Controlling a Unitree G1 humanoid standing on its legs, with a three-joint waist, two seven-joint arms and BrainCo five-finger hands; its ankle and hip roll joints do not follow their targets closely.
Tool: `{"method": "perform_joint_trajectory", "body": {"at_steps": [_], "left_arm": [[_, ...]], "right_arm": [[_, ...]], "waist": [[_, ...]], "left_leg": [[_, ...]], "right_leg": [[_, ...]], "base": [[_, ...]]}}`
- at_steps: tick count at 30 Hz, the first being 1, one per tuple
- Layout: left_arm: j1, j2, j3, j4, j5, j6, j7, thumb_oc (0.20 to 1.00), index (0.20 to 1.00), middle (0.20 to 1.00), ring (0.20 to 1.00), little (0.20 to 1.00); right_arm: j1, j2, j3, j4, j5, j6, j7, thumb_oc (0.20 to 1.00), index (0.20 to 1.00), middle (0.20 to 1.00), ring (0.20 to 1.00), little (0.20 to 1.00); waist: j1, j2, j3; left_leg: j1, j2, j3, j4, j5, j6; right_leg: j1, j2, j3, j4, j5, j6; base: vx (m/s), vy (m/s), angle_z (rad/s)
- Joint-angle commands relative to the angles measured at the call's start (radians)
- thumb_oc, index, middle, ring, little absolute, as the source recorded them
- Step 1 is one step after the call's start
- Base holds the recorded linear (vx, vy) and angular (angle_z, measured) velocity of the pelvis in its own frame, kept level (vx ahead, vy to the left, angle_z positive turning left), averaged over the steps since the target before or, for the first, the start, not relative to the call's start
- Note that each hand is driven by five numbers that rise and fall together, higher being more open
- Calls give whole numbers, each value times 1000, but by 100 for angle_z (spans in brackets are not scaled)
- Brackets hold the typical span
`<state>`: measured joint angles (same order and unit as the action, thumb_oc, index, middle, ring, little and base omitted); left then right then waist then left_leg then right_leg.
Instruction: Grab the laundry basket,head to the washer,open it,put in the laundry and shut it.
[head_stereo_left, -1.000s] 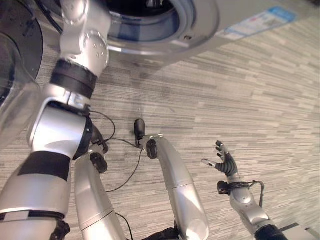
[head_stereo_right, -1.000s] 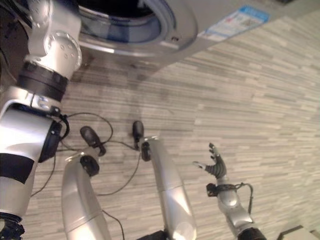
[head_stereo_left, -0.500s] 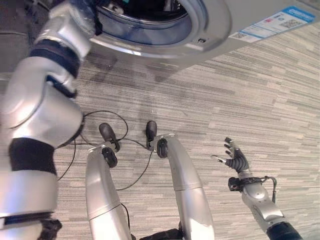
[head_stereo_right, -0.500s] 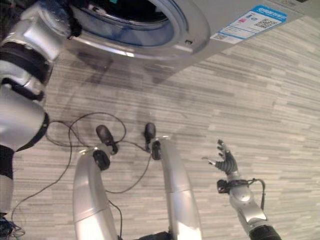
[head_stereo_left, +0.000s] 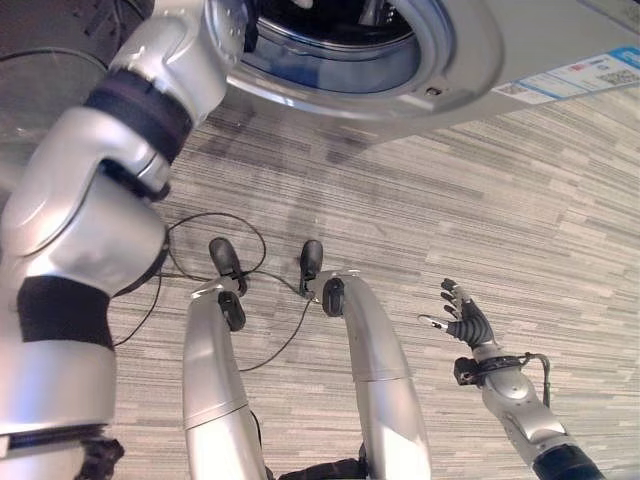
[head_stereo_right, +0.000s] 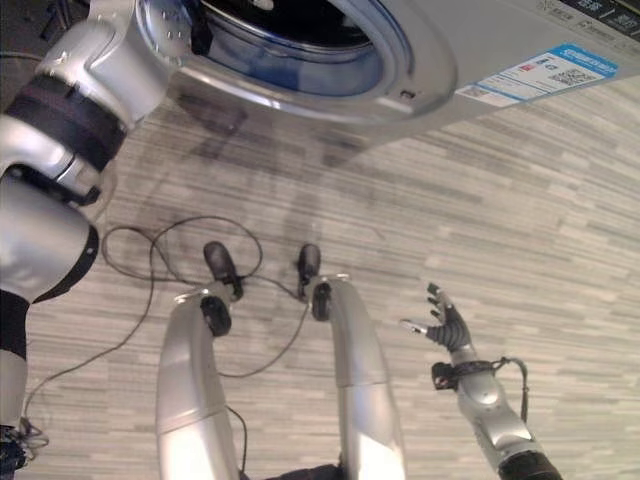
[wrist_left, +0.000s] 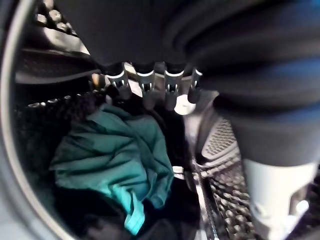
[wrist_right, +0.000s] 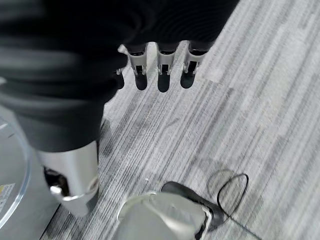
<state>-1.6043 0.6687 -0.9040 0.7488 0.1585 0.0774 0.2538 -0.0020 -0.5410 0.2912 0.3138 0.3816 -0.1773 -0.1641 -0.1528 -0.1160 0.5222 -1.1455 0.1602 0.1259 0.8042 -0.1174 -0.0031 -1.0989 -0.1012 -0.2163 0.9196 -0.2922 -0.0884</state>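
Left hand (wrist_left: 150, 82): I see relaxed fingers inside silver washer drum (head_stereo_left: 340, 50), above crumpled teal cloth (wrist_left: 120, 160).
Right hand (head_stereo_left: 466, 322): spread, empty, 4 o'clock over grey striped floor (head_stereo_left: 520, 200).

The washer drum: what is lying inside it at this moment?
Inside the washer drum a teal cloth lies crumpled on darker laundry. The left hand hangs above it, fingers straight, holding nothing. What lies beneath the teal cloth is covered.

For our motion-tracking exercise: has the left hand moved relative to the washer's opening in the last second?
Yes. Against the washer rim, the left hand has crossed from outside its left edge into the drum, where it hangs over teal laundry.
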Motion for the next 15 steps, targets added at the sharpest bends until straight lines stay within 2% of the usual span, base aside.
{"method": "perform_joint_trajectory", "body": {"at_steps": [1, 2, 3, 4, 5, 6, 7, 8, 9, 10, 12, 13, 15], "left_arm": [[197, 90, 179, -202, -3, -64, 25, 1000, 1000, 1000, 1000, 1000], [202, 92, 183, -205, -2, -63, 24, 1000, 1000, 1000, 1000, 1000], [461, 133, 305, -330, -41, -102, 5, 1000, 1000, 1000, 1000, 1000], [480, 136, 321, -342, -38, -98, 3, 1000, 1000, 1000, 1000, 1000], [763, 98, 453, -415, -62, -136, -1, 1000, 1000, 1000, 1000, 1000], [780, 98, 465, -423, -59, -136, -3, 1000, 1000, 1000, 1000, 1000], [980, 57, 515, -470, -98, -161, -62, 1000, 1000, 1000, 1000, 1000], [1092, 61, 545, -508, -120, -178, -90, 1000, 1000, 1000, 1000, 1000], [1095, 61, 547, -510, -120, -177, -90, 1000, 1000, 1000, 1000, 1000], [1245, 48, 560, -550, -189, -213, -114, 1000, 1000, 1000, 1000, 1000], [1290, 32, 558, -558, -222, -220, -136, 1000, 1000, 1000, 1000, 1000], [1396, 23, 557, -582, -296, -244, -174, 1000, 1000, 1000, 1000, 1000], [1457, -16, 532, -609, -356, -236, -216, 1000, 1000, 1000, 1000, 1000]], "right_arm": [[142, -8, -68, -29, 7, -1, 18, 1000, 1000, 1000, 1000, 1000], [142, -11, -67, -29, 7, -1, 18, 1000, 1000, 1000, 1000, 1000], [170, 23, -83, -24, -23, 3, 21, 1000, 1000, 1000, 1000, 1000], [173, 15, -79, -25, -23, 3, 21, 1000, 1000, 1000, 1000, 1000], [181, 49, -87, -4, -64, 8, 17, 1000, 1000, 1000, 1000, 1000], [184, 43, -82, -3, -65, 8, 17, 1000, 1000, 1000, 1000, 1000], [186, 48, -97, 2, -87, 15, 20, 1000, 1000, 1000, 1000, 1000], [196, 36, -103, 0, -97, 19, 23, 1000, 1000, 1000, 1000, 1000], [197, 36, -101, -1, -97, 19, 23, 1000, 1000, 1000, 1000, 1000], [201, 25, -109, 12, -115, 20, 25, 1000, 1000, 1000, 1000, 1000], [190, 20, -101, 29, -124, 23, 22, 1000, 1000, 1000, 1000, 1000], [172, 24, -100, 72, -136, 26, 20, 1000, 1000, 1000, 1000, 1000], [142, 34, -77, 133, -147, 30, 17, 1000, 1000, 1000, 1000, 1000]], "waist": [[-1, 80, -21], [-3, 82, -22], [19, 86, -11], [12, 89, -15], [35, 94, -9], [30, 95, -11], [41, 98, -6], [40, 101, -5], [39, 101, -5], [47, 108, -8], [49, 109, -9], [62, 124, -27], [69, 133, -52]], "left_leg": [[43, 4, 38, -117, -32, 34], [44, 3, 38, -118, -31, 34], [84, 0, 44, -148, -19, 29], [87, 0, 44, -153, -15, 30], [133, -5, 48, -189, 2, 25], [139, -5, 49, -194, 4, 25], [178, -12, 51, -227, 20, 21], [212, -16, 53, -258, 34, 18], [214, -16, 53, -259, 34, 18], [266, -24, 61, -320, 60, 13], [298, -28, 66, -357, 78, 9], [353, -46, 67, -427, 112, 1], [426, -58, 71, -522, 158, -14]], "right_leg": [[126, 23, -14, -139, -10, 41], [127, 23, -14, -140, -10, 41], [166, 25, -16, -172, -1, 44], [169, 26, -17, -177, 3, 44], [211, 27, -16, -214, 16, 46], [216, 28, -16, -219, 18, 46], [252, 28, -18, -253, 29, 44], [279, 28, -18, -278, 41, 45], [281, 28, -18, -279, 41, 45], [328, 29, -15, -335, 64, 47], [357, 32, -15, -369, 76, 48], [407, 41, -12, -437, 99, 58], [485, 54, -8, -536, 127, 71]], "base": [[-71, 4, 7], [-94, 9, 6], [-55, 9, 5], [-94, 22, -5], [-49, 12, -2], [-82, 17, -6], [-59, 6, 7], [-58, 6, 9], [-50, 17, 11], [-44, 31, 9], [-27, 37, 7], [2, 36, 4], [17, 17, -5]]}}
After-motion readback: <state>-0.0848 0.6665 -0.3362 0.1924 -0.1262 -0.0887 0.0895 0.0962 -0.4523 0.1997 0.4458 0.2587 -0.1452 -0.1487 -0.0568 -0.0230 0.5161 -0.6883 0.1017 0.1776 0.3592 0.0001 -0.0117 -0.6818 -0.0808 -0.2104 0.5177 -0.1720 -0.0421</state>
